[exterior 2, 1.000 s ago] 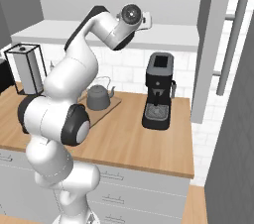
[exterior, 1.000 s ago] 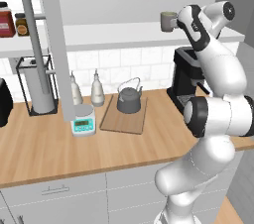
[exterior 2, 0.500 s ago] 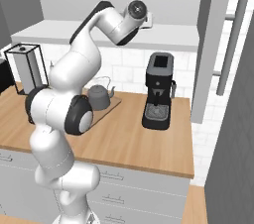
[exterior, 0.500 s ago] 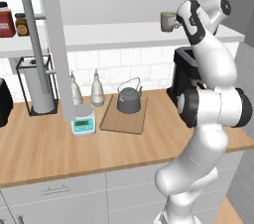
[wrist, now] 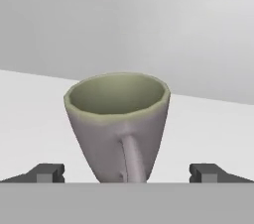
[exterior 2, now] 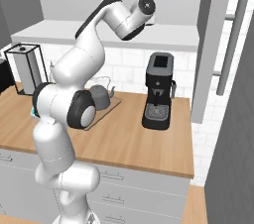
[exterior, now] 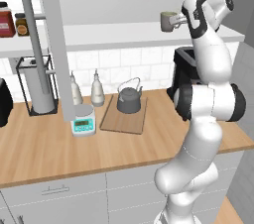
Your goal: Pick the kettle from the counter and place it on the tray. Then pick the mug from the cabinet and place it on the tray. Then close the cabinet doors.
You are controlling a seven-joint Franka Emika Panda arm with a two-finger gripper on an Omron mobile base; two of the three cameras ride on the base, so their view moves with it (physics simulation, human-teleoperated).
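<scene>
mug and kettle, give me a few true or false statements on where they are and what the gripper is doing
1. The kettle sits on the tray. True.
2. The mug lies tipped on its side on the counter. False: it stands upright on the white shelf of the cabinet.
3. The gripper is shut on the mug's handle. False: its jaws stand open, one fingertip on each side of the mug, not closed on it.
4. In the hand view the mug's handle faces the camera. True.
5. The coffee machine stands on the counter. True.
6. The mug is on the tray beside the kettle. False: the mug is up in the cabinet.
</scene>
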